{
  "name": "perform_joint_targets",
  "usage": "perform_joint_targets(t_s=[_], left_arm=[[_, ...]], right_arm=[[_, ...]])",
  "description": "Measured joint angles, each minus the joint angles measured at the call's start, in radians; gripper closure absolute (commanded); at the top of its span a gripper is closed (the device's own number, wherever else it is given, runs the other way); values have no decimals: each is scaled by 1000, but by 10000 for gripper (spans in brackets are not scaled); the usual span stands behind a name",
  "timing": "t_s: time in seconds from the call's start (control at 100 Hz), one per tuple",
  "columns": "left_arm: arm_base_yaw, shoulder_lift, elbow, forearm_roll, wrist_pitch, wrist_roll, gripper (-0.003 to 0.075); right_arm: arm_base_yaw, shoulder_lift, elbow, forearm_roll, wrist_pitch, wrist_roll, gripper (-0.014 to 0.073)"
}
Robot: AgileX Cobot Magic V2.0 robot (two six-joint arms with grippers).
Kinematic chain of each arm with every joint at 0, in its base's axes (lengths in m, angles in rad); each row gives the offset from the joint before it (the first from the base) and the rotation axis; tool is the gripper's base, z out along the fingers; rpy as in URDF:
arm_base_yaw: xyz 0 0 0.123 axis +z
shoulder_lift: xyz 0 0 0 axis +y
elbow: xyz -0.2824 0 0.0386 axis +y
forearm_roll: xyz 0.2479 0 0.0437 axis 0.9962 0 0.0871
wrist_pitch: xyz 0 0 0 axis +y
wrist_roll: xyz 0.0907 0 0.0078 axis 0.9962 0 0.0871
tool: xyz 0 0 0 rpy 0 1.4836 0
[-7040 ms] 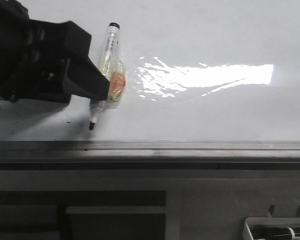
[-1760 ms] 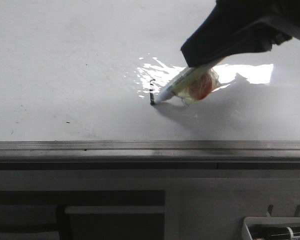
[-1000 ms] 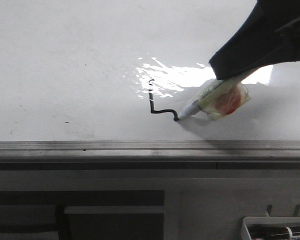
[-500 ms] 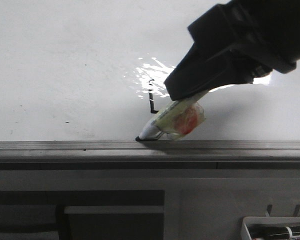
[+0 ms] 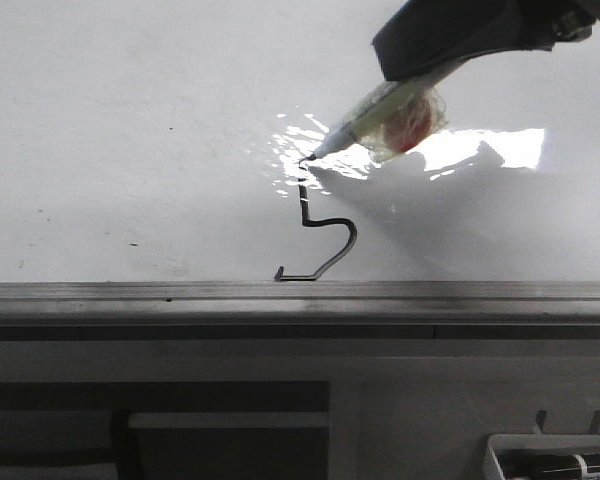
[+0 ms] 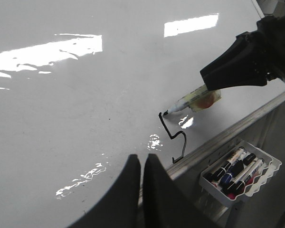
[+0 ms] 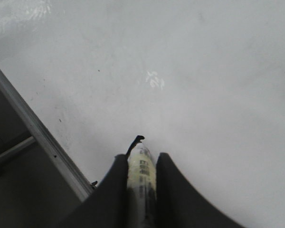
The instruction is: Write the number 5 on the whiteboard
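Right gripper (image 5: pixel 405 85): clamped on marker (image 5: pixel 365 115), tip at top of the 5 (image 5: pixel 320 235) on whiteboard (image 5: pixel 130 150). Left gripper (image 6: pixel 142 166): fingers together.

The large glossy white whiteboard (image 5: pixel 130 130) is seen bare and flat over most of its face, so wide room is left there on the left side. Toward the right, the way is blocked by the black right gripper (image 5: pixel 420 75), closed on a pale marker pen with clear wrap (image 5: pixel 380 110). Along the near edge, a raised grey metal frame rail (image 5: pixel 300 295) is met. Below the rail, at the right, a white tray of marker pens (image 6: pixel 237 173) is hung.
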Motion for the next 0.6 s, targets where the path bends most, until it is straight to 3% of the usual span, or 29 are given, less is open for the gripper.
perform_joint_targets(t_s=[0.6], left_arm=[[0, 0, 0, 0, -2, 0, 741]], right_arm=[[-18, 27, -9, 2, 7, 0, 634]])
